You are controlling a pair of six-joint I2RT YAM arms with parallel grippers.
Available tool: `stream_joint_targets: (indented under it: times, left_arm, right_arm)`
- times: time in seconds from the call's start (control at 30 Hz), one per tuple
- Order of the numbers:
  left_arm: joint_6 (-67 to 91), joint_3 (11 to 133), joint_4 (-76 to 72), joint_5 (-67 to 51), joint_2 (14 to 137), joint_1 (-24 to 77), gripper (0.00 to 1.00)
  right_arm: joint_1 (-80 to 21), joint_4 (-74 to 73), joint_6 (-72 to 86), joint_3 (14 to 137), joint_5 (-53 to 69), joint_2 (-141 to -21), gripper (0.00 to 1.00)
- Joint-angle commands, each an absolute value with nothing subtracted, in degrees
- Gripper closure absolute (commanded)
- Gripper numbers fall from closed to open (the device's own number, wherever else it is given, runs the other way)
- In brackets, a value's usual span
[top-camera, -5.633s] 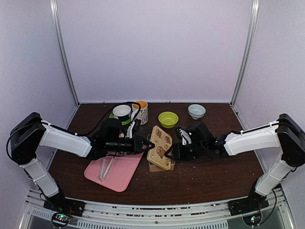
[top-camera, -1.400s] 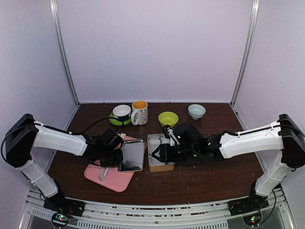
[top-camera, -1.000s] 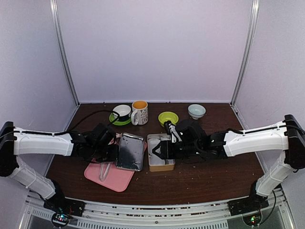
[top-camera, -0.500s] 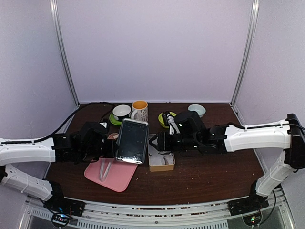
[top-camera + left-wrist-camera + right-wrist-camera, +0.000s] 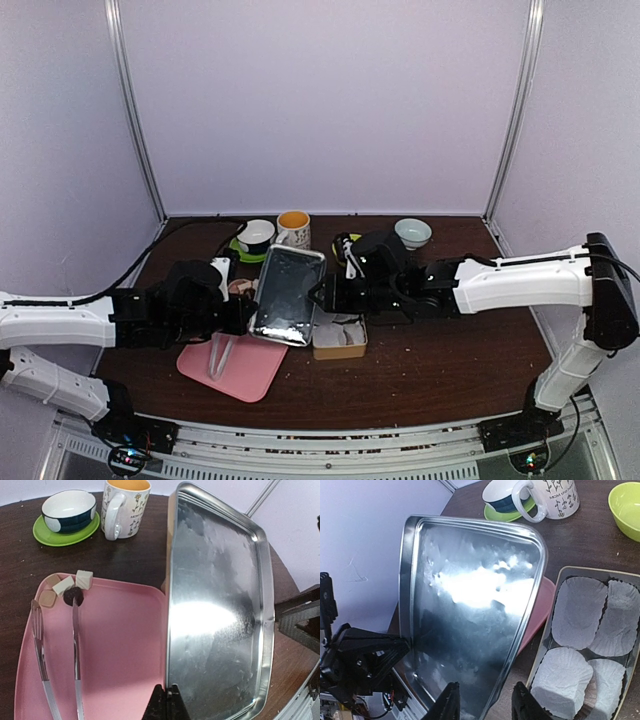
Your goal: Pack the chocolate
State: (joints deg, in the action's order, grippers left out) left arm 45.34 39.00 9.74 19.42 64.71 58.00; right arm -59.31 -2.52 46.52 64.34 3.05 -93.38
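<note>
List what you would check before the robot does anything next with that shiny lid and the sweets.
1. Lid gripped: the left gripper pinches the edge of the lid, which stands tilted up. Ok.
2. Other hand free: the right gripper is open and holds nothing. Ok.
3. Box ready: the tin base is uncovered, and the paper cups in view are empty. Ok.
4. Sweets packed: the chocolate lies at the far corner of the pink tray. Not ok.
5. Tool at hand: the tongs lie on the tray beside the chocolate, unheld. Ok.
6. Spot to set the lid down: cannot tell.
</note>
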Motion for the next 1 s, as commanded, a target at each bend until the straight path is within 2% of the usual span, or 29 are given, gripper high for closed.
stream_joint_targets:
  times: [0.0,0.07,0.27,0.33,0.43,0.53,0.67,0.83,0.97]
  left_arm:
    - [42.73,38.85,2.58,17.85,64.24,58.62,1.00]
    - [42.73,38.62,1.91,17.82,64.04,58.70,1.00]
    - [42.68,37.99,0.41,17.01,64.09,58.80,1.00]
    - [42.56,38.05,0.15,16.69,64.54,58.88,1.00]
    - [42.92,38.31,0.01,16.52,65.08,58.97,0.99]
    - [43.56,37.78,-1.29,15.87,65.21,58.97,0.95]
    - [44.56,36.30,-3.96,15.03,64.71,58.93,0.81]
    - [44.57,36.52,-1.61,14.91,63.01,58.06,0.51]
    - [44.80,41.41,10.88,14.60,64.06,53.23,0.49]
  right_arm:
    - [-58.75,-2.58,47.84,65.80,1.12,-94.55,0.67]
    - [-58.59,-3.04,48.13,65.70,0.19,-94.45,0.68]
    - [-58.47,-2.71,48.26,64.31,-2.39,-92.74,0.78]
    - [-58.48,-2.67,48.25,63.85,-3.15,-92.12,0.84]
    - [-58.23,-2.55,48.25,63.17,-3.88,-91.02,0.99]
    - [-57.57,-1.96,47.81,61.94,-4.32,-89.56,1.00]
    - [-55.30,-2.71,47.21,60.26,-4.65,-87.62,1.00]
    - [-51.23,-4.97,45.12,55.84,-4.35,-83.03,1.00]
    - [-46.42,-10.20,40.62,52.85,-2.07,-78.00,1.00]
